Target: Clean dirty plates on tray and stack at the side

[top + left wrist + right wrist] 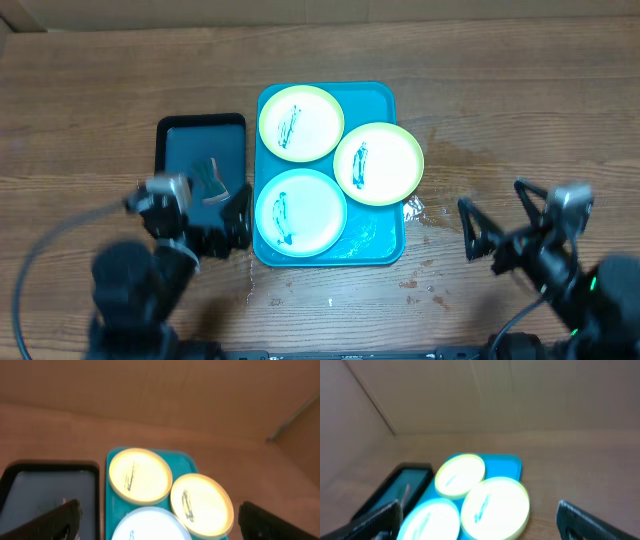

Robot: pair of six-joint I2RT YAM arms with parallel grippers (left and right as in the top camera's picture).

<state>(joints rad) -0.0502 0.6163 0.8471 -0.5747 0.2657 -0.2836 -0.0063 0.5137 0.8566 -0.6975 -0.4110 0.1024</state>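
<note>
Turquoise tray (388,100) between left claw (218,232), right claw (497,215)

Overhead looks straight down; both wrist views look forward, sharing the tray (375,100).

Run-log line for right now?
plates: three, all marked, on blue tray | stacked: none | left claw: open, near black tray | right claw: open, right of blue tray

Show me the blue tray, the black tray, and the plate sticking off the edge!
blue tray (375,103), overhead view, bare top right corner.
black tray (185,150), overhead view, bare floor.
overhanging plate (385,162), overhead view, white middle.
</note>
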